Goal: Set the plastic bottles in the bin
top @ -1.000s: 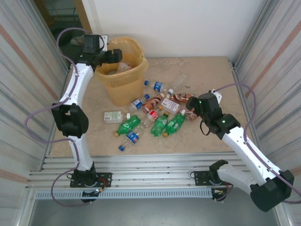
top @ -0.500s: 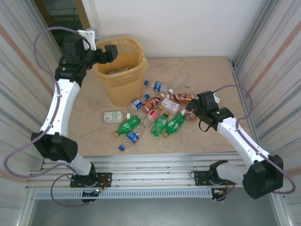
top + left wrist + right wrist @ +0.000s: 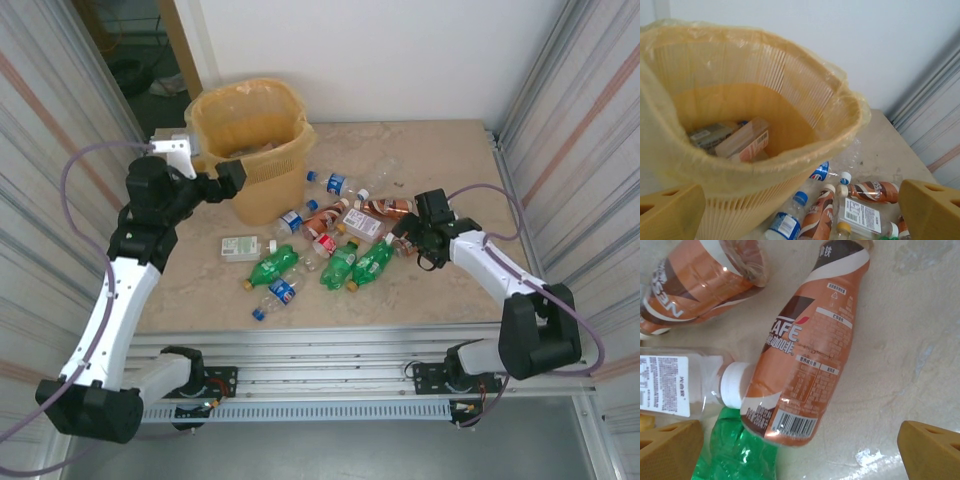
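Our left gripper [image 3: 235, 176] hangs beside the bin [image 3: 262, 195], jaws wide and empty. The bottles [image 3: 340, 265] lie mid-tabletop [image 3: 440, 160]. Our right gripper [image 3: 403, 237] spreads wide jaws over a brown-orange bottle [image 3: 805, 355]; we should straddle its middle squarely, then close.

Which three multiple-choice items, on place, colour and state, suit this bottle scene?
1. The tall yellow-orange latticed plastic bin stands at the beige table's: A far left; B near right; C centre.
2. The label on the plastic bottle lying under the right hand is: A blue; B brown-orange; C purple.
3. The right hand is: A shut on a bottle; B shut on the bin; C open.
Key: A, top view shows it there; B, right wrist view shows it; C, its fingers stand wide apart.
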Robot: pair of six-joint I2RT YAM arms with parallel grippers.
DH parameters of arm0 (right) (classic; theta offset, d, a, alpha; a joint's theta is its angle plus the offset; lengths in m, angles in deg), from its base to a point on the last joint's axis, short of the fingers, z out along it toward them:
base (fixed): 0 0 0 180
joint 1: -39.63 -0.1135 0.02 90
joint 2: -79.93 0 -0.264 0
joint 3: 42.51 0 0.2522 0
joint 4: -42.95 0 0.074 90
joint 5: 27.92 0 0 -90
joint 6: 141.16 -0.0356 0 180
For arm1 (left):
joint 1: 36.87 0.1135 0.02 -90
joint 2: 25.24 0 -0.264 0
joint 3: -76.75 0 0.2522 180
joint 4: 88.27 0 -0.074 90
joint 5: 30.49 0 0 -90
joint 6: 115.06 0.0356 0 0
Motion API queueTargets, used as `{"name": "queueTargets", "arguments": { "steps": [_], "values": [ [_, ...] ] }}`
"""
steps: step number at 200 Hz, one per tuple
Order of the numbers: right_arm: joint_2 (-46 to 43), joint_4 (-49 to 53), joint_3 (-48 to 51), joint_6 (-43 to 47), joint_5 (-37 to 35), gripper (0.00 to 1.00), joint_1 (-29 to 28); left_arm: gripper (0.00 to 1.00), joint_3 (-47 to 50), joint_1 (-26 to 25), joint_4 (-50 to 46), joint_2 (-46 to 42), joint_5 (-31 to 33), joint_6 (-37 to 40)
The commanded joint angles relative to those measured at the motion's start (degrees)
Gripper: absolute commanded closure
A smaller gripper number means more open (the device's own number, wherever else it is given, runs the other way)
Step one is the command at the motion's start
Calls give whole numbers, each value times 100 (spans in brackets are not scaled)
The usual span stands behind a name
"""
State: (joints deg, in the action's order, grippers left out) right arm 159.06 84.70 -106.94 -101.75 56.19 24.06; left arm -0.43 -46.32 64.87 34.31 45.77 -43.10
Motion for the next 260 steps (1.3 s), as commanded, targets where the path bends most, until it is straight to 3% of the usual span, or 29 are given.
{"name": "queueTargets", "arguments": {
  "steps": [1, 77, 142, 260],
  "values": [
    [355, -150, -174, -23, 211, 2, 105, 1, 308, -4, 274, -261, 217, -300],
    [1188, -512, -362, 115, 473, 1, 290, 1, 552, -4, 282, -352, 222, -406],
    [1564, -695, -314, 213, 656, 10, 482, 1, 590, -4, 304, -311, 218, -440],
    [1494, -733, -93, 195, 698, 43, 516, 1, 598, -4, 307, -266, 219, -475]
  ]
}}
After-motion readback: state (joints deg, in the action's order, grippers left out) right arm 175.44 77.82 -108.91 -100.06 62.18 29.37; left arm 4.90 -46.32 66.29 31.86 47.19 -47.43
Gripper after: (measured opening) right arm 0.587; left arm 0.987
